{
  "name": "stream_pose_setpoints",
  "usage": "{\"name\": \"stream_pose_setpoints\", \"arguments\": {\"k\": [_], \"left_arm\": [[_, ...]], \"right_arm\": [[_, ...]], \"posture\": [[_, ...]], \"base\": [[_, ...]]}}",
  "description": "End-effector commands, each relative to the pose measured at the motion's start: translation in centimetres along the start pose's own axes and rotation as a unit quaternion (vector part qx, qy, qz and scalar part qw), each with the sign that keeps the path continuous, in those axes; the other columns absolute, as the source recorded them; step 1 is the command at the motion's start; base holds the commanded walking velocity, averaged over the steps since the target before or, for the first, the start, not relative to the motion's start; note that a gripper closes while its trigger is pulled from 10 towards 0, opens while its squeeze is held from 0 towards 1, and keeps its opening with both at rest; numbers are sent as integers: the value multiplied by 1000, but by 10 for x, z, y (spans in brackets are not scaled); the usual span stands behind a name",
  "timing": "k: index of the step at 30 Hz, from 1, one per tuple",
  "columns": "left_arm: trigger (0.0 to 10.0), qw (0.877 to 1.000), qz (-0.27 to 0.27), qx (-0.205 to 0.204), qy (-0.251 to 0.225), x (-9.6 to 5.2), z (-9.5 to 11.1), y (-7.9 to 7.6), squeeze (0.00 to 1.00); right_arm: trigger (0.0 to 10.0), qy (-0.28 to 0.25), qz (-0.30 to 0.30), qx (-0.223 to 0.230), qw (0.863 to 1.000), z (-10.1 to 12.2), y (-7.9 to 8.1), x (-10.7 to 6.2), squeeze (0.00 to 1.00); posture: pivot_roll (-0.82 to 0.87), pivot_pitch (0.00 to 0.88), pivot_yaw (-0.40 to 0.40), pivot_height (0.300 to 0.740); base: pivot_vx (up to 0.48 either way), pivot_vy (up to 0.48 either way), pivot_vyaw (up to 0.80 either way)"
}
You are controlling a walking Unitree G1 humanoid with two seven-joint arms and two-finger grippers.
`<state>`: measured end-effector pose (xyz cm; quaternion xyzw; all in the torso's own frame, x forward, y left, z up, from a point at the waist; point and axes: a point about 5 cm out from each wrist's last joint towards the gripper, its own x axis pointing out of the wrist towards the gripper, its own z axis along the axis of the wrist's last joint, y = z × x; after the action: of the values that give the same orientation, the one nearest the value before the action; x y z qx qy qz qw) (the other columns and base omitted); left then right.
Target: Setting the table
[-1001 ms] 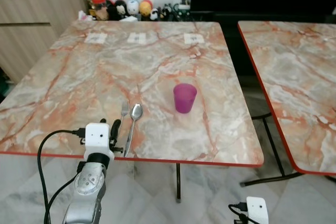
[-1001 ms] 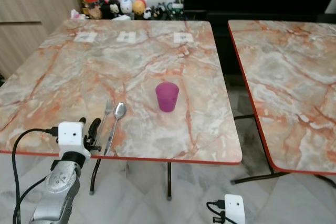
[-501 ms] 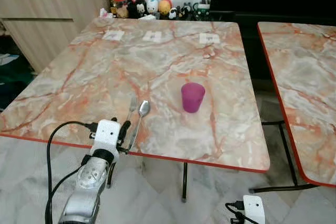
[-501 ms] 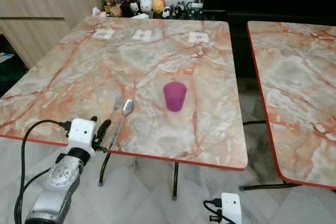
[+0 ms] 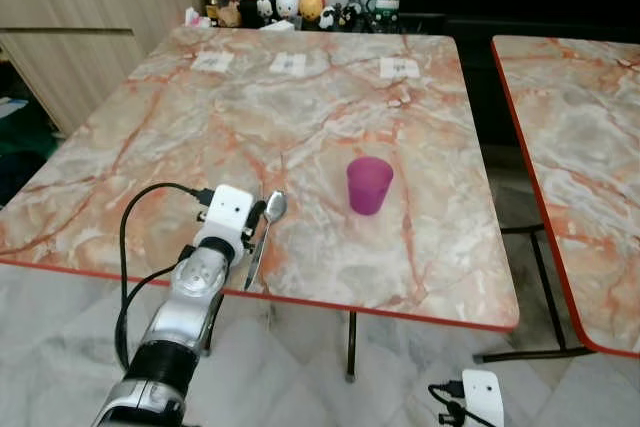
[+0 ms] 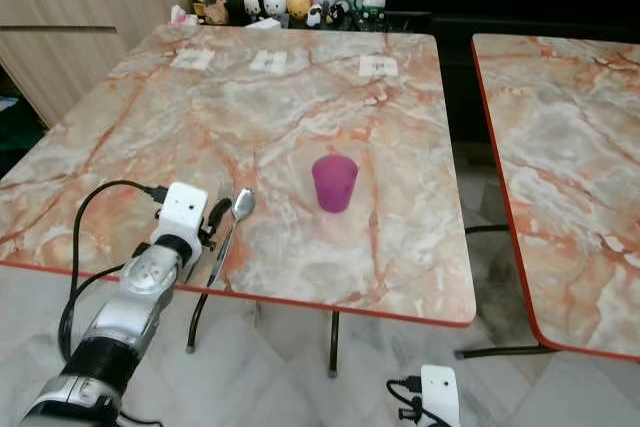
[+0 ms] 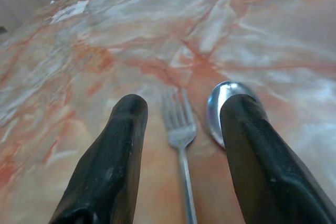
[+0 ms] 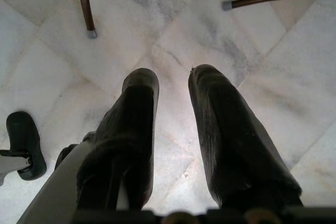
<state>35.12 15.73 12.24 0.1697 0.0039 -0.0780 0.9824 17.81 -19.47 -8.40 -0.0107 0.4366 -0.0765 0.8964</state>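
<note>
Your left gripper (image 7: 181, 145) sits low over the near edge of the table (image 5: 300, 117) with its fingers (image 7: 113, 156) spread wide, one on each side of the fork (image 7: 180, 129); neither pad touches it, and the far finger covers part of the spoon (image 7: 223, 103) lying just beside the fork. Both pieces lie flat, handles toward you, with the purple cup (image 5: 369, 185) standing upright a little further in and to the right. Your right gripper (image 8: 173, 129) hangs idle over the floor, fingers narrowly apart and holding nothing. I'd judge the setting barely begun: fork, spoon and cup are on the table but bunched at one spot, with no plate in sight. If the fork is your target, it remains ungrasped.
</note>
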Motion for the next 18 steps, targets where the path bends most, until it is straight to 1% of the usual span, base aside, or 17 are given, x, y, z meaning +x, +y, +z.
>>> {"name": "stream_pose_setpoints", "arguments": {"k": [1,2,3,8,12,18], "left_arm": [[10000,1000,-1,8,20,3,-5,-1,306],[10000,1000,-1,8,23,4,-5,-2,306],[10000,1000,6,11,29,6,-5,-1,0],[10000,998,37,6,47,9,-8,5,0],[10000,998,39,6,49,9,-9,7,0],[10000,997,40,17,68,7,-15,13,0]], "right_arm": [[10000,3,-3,11,1000,-3,0,-1,0],[10000,4,-3,11,1000,-4,0,-1,0],[10000,4,-3,11,1000,-4,0,-1,0],[10000,5,-2,10,1000,-4,0,-1,0],[10000,6,-3,9,1000,-5,-1,-1,0],[10000,6,-3,8,1000,-4,-2,-1,0]], "posture": [[-52,121,1,740],[-51,122,1,740],[-51,123,0,740],[-48,129,-4,740],[-47,130,-6,740],[-43,131,-9,740]], "base": [[0,0,0],[0,0,0],[0,0,0],[0,0,0],[0,0,0],[0,0,0]]}}
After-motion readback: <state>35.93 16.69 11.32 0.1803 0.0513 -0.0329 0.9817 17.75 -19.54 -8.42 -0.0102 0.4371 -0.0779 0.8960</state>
